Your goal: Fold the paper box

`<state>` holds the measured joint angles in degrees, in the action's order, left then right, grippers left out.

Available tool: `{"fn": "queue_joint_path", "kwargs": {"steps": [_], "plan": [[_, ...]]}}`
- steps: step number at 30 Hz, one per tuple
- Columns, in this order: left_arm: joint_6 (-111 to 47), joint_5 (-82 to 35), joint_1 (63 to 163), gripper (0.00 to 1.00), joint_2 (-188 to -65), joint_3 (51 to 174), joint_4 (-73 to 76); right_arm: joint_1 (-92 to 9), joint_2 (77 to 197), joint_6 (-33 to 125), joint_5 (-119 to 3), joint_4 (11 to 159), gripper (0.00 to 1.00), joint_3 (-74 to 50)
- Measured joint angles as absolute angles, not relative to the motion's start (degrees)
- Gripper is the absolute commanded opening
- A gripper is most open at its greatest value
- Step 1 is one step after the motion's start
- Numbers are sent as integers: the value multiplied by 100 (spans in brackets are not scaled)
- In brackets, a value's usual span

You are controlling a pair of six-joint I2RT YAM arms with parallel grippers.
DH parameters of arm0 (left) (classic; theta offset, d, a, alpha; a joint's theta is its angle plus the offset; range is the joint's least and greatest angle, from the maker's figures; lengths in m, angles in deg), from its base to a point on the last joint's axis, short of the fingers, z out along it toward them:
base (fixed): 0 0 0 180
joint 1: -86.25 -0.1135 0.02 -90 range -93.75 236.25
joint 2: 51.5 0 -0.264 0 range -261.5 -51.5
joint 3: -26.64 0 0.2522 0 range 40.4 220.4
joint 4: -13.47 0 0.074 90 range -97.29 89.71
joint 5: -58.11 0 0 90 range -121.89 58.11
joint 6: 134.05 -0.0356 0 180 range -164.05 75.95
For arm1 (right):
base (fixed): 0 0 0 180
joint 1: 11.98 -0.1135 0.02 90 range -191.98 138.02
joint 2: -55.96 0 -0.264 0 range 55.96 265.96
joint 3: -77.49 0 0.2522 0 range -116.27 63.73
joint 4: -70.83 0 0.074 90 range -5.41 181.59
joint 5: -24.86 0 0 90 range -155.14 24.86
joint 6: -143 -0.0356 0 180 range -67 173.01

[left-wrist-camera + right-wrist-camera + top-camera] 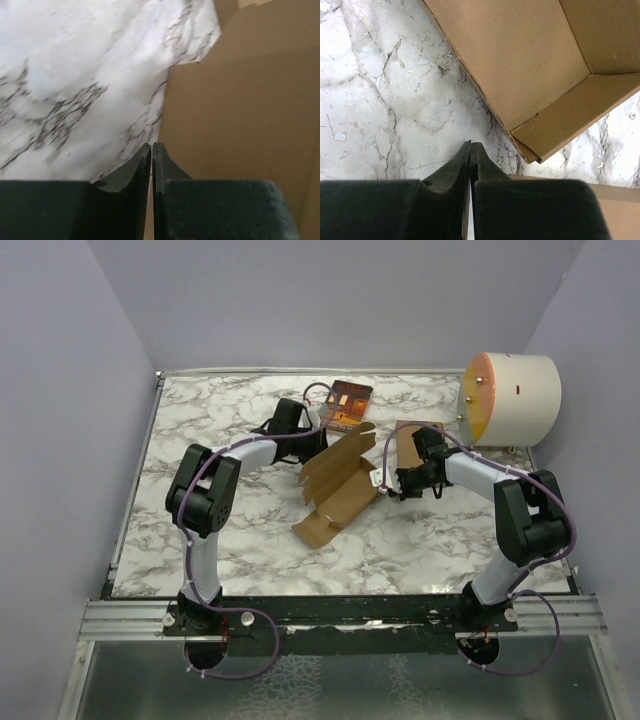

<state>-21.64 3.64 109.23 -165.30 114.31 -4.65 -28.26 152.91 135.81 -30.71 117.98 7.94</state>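
From the top external camera, the paper box (338,485) lies mid-table on the marble table (200,430). It is a half-formed brown carton set on a slant, its flaps standing up and its trough open to the camera. Inside it only its own cardboard walls and floor show. The left gripper (316,438) sits at the box's far flap, and the right gripper (388,486) is just beside its right edge. A dark picture book (347,405) lies beyond the box. A smaller brown carton (412,440) lies partly under the right arm, and a cream drum (512,397) with an orange face rests on its side at the far right corner.

In the left wrist view, the fingers (142,165) are pressed together with only a thin seam between them. The cardboard sits close on the right, and I cannot tell whether its edge is pinched.

In the right wrist view, the fingers (462,160) are closed on nothing, over marble. The box's open corner lies just beyond them.
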Motion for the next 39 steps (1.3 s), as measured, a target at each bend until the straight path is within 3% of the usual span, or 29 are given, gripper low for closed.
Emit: {"fn": "queue_joint_path", "kwargs": {"steps": [7,24,39], "plan": [[-2170,720,11271,8,-16928,12111,-354,-2828,15304,13555,-3069,11776,1,794],[-2323,932,11531,7,-17271,12249,-546,-3035,15393,12823,-3283,11328,1,787],[-2457,928,11550,11,-17417,12660,-935,-3035,15393,12650,-3311,11280,8,787]]}}
